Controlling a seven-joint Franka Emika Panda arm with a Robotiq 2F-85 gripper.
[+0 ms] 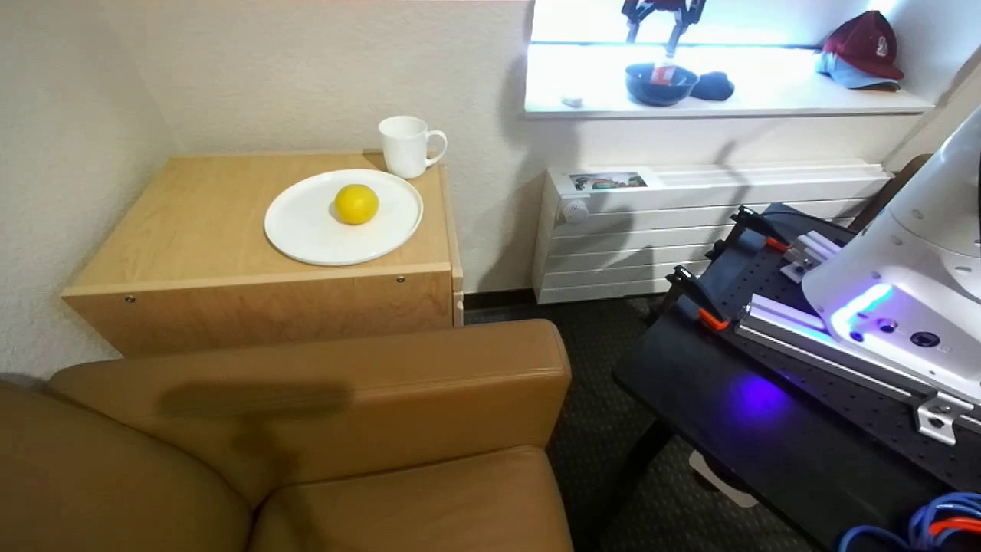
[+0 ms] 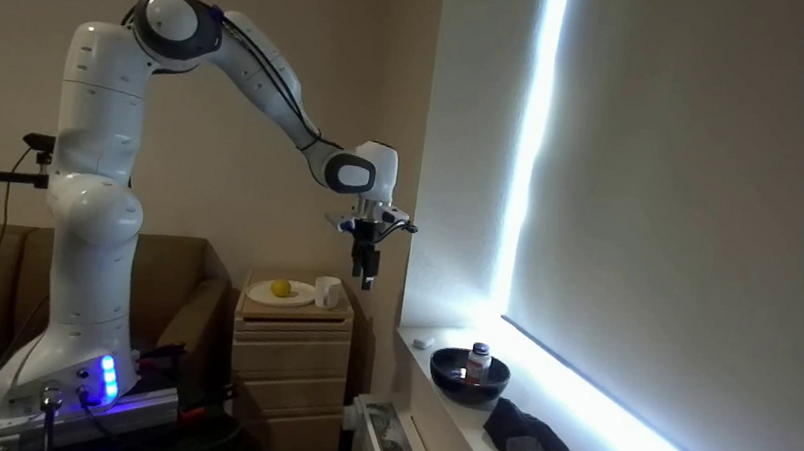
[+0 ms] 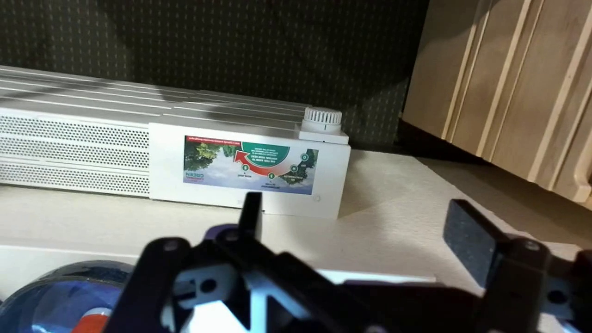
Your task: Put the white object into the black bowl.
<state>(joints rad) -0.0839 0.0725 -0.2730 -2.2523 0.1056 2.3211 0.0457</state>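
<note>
The black bowl [image 1: 642, 90] is round and dark with a bluish tint and stands on the white windowsill in both exterior views [image 2: 455, 392]. It partly shows at the lower left of the wrist view [image 3: 51, 296]. A small white object [image 1: 572, 101] lies on the sill beside the bowl, also seen in an exterior view [image 2: 423, 342]; I cannot make it out in the wrist view. A white bottle [image 2: 478, 366] with a red label and dark cap stands in the bowl. My gripper [image 2: 367, 284] is high, off the sill's edge. Its fingers are apart and empty in the wrist view [image 3: 360, 222].
A dark cloth or cap [image 2: 526, 432] lies beside the bowl. A red cap [image 1: 866, 50] is farther along the sill. Below is a white radiator [image 1: 713, 230]. A wooden cabinet [image 1: 214, 207] holds a white plate [image 1: 306, 230] with a yellow ball [image 1: 356, 204] and a white mug [image 1: 404, 146].
</note>
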